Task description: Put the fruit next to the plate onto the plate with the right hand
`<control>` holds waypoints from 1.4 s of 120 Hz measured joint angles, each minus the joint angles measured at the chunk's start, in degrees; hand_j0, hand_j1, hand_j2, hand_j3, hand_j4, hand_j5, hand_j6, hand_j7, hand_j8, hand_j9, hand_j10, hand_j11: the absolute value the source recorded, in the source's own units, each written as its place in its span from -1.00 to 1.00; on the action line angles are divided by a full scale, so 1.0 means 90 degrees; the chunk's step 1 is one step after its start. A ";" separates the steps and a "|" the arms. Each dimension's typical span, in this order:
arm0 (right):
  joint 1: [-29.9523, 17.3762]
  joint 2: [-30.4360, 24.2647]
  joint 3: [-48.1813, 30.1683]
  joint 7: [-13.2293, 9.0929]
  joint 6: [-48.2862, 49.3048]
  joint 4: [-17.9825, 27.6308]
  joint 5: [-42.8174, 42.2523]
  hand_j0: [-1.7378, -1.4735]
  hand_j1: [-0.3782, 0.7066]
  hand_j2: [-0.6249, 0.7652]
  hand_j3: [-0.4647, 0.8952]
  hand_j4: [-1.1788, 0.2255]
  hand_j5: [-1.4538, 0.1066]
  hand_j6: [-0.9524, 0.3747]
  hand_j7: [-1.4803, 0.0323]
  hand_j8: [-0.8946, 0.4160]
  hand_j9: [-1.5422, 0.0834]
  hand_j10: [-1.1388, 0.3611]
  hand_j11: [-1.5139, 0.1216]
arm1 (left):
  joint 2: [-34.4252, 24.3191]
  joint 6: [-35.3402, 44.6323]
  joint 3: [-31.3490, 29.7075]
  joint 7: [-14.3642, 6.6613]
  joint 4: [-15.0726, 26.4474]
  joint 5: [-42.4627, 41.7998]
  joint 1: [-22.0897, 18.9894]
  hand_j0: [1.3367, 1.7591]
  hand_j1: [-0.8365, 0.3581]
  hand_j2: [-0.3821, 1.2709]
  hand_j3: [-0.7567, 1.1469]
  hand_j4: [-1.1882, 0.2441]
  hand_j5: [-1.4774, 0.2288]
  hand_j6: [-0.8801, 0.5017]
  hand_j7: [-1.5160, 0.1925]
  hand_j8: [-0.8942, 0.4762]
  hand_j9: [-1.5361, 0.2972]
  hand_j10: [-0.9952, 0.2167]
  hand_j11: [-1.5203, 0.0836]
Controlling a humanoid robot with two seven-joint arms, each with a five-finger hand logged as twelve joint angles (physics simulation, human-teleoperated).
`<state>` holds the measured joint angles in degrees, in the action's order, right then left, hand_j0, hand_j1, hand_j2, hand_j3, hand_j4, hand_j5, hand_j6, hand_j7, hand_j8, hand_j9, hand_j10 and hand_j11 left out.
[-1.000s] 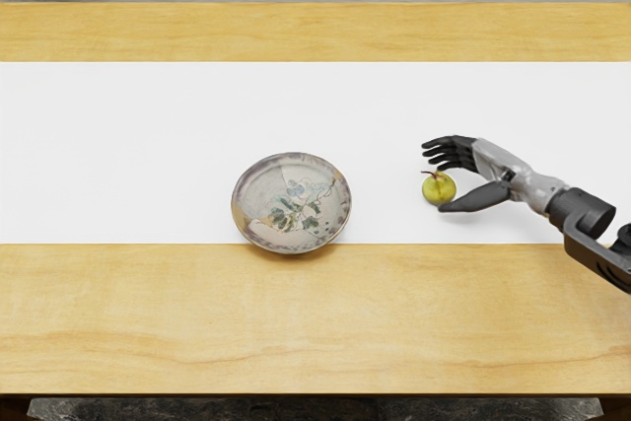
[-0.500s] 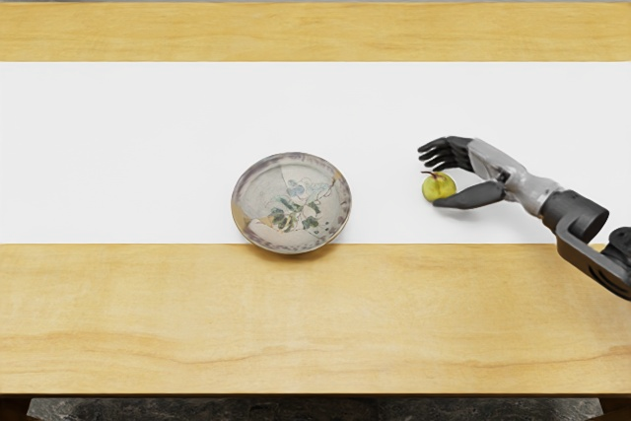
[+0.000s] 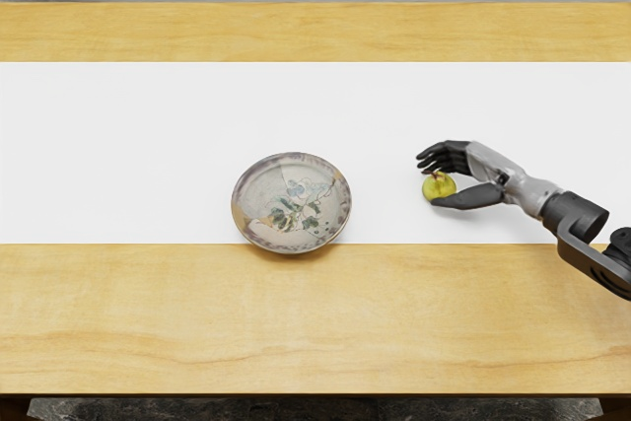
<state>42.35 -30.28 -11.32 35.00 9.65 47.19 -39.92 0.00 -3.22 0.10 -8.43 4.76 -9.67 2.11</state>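
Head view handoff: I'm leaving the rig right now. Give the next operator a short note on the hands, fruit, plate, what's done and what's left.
Right robot hand: at the fruit; a firm grip cannot be confirmed.
Left robot hand: not in view.
Fruit: on the white runner, to the right of the plate and apart from it.
Done: the reach to the fruit.
Left: secure the grasp, lift, carry to the plate, set it down there.

Right arm enters from right edge; right robot hand [image 3: 465,173] extended leftward.
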 joint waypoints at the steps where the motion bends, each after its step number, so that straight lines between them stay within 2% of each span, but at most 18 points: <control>1: 0.0000 0.0000 0.0000 0.0000 0.0002 0.0000 0.0000 -0.40 0.09 -0.22 -0.32 0.00 0.07 -0.28 0.14 -0.36 0.14 -0.12 0.10 | 0.0000 0.0000 0.0000 0.0000 0.0000 0.0000 0.0000 0.52 0.94 -0.53 -0.21 0.63 0.70 0.24 0.74 0.27 0.65 0.61 0.86; 28: 0.0000 0.0018 0.0011 0.0000 0.0022 0.0007 0.0004 -0.40 0.18 -0.21 -0.32 -0.07 0.01 -0.35 0.07 -0.41 0.08 -0.11 0.03 | 0.0000 0.0000 0.0000 0.0000 -0.0001 0.0000 0.0005 0.52 0.94 -0.53 -0.21 0.63 0.70 0.24 0.74 0.27 0.65 0.61 0.86; 63: 0.0000 0.0004 0.0014 0.0001 0.0035 0.0011 -0.0005 -0.38 0.32 -0.01 -0.32 -0.22 -0.19 -0.52 -0.12 -0.28 -0.12 -0.02 -0.17 | 0.0000 -0.0001 0.0000 0.0000 -0.0001 0.0000 0.0000 0.52 0.94 -0.53 -0.21 0.63 0.70 0.24 0.74 0.27 0.65 0.61 0.86; 89: -0.0002 -0.0004 0.0002 0.0002 0.0016 0.0008 0.0005 -0.36 0.34 0.13 -0.32 -0.33 -0.32 -0.54 -0.27 -0.29 -0.27 0.00 -0.33 | 0.0000 0.0001 0.0000 0.0000 0.0000 0.0000 0.0001 0.52 0.94 -0.53 -0.21 0.63 0.70 0.24 0.74 0.27 0.65 0.61 0.86; 100: -0.0003 -0.0009 0.0003 0.0004 0.0017 0.0008 0.0011 -0.36 0.31 0.17 -0.32 -0.36 -0.36 -0.57 -0.32 -0.31 -0.31 -0.05 -0.39 | 0.0000 -0.0001 0.0000 0.0000 -0.0001 0.0000 0.0006 0.52 0.94 -0.53 -0.21 0.63 0.70 0.24 0.74 0.27 0.65 0.61 0.86; 136: 0.0079 -0.0065 -0.0076 -0.0001 0.0506 0.0031 0.0044 -0.32 0.10 -0.05 -0.32 -0.47 -0.44 -0.71 -0.38 -0.41 -0.37 -0.15 -0.46 | 0.0000 0.0000 -0.0003 -0.0002 -0.0002 -0.0001 0.0001 0.52 0.94 -0.53 -0.20 0.63 0.70 0.24 0.74 0.27 0.65 0.61 0.86; 168: 0.0190 -0.0054 -0.0283 -0.0001 0.1110 0.0044 0.0046 -0.31 0.05 -0.10 -0.32 -0.49 -0.44 -0.74 -0.40 -0.43 -0.38 -0.16 -0.46 | 0.0000 -0.0001 -0.0003 -0.0002 -0.0001 -0.0001 0.0000 0.52 0.94 -0.53 -0.20 0.63 0.70 0.24 0.74 0.27 0.65 0.61 0.86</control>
<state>44.05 -30.76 -13.86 34.99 19.64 47.59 -39.51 0.00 -3.22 0.07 -8.45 4.75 -9.68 2.11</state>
